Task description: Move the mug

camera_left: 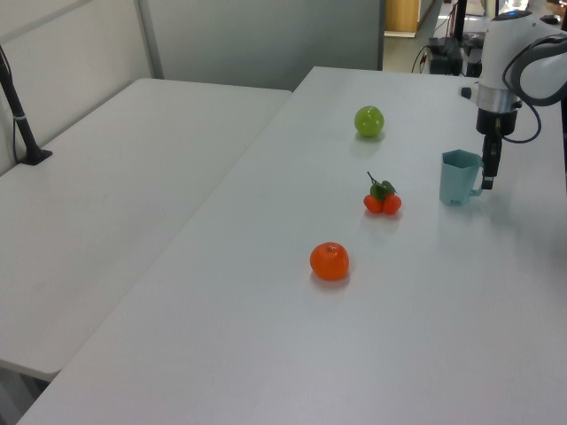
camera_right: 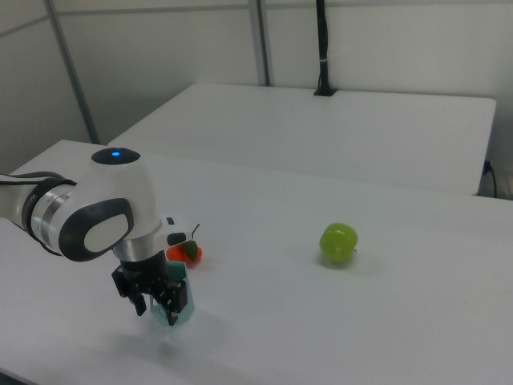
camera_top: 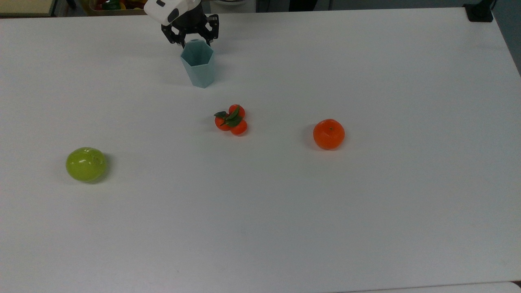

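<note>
Pale teal faceted plastic mug stands upright on the white table; black two-finger gripper at its handle

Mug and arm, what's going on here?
The arm's gripper is at the handle of the blue mug, which stands upright on the white table near the top view's far edge. A green apple, a cluster of small oranges and a single orange sit apart from it, untouched.

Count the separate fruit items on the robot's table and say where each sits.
3. A green apple at the top view's left, a leafy cluster of small oranges in the middle below the mug, and a single orange to its right. None looks hidden.
</note>
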